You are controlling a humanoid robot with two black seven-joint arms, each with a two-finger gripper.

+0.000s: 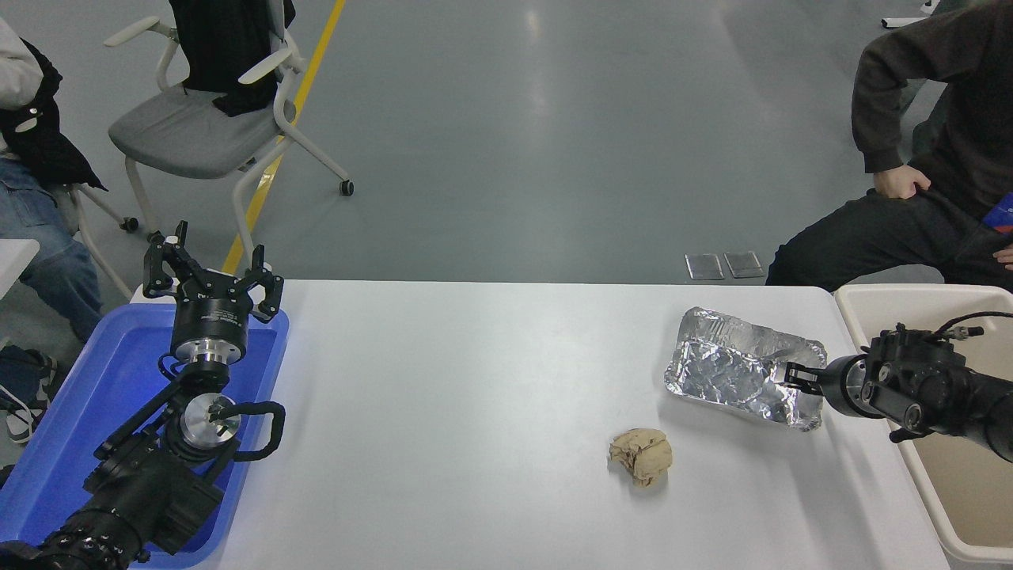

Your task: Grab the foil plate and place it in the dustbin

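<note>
The foil plate [732,368] is judged very light, thin-walled and easily deformed. A hard pinch is likely to crease or fold it, and a light pinch may let the smooth metal slip. The raised rim is the stiffest part and the natural grip point, with one finger inside the wall and one outside. The near right rim, closest to the arm, is the practical place to take hold.

The plate is a shallow rectangular tray of shiny, crinkled silver foil with rounded corners. Its floor is heavily wrinkled and reflects the light unevenly. It lies on the right half of the white table [475,396], angled slightly, with its right end near the table's right edge.

The right gripper [795,378] enters from the right edge and meets the plate at its right rim. Its fingertips overlap the rim there. Whether the jaws are clamped on the foil or merely spread about it cannot be told.

The dustbin [851,309], a large cream plastic bin with a thick rim, stands just beyond the table's right edge, beside the plate and under the right arm.

A crumpled tan paper lump [642,456] lies nearer the robot, apart from the plate.

The left gripper [212,273] is parked over the blue tray [55,443] at lower left, fingers spread.
</note>
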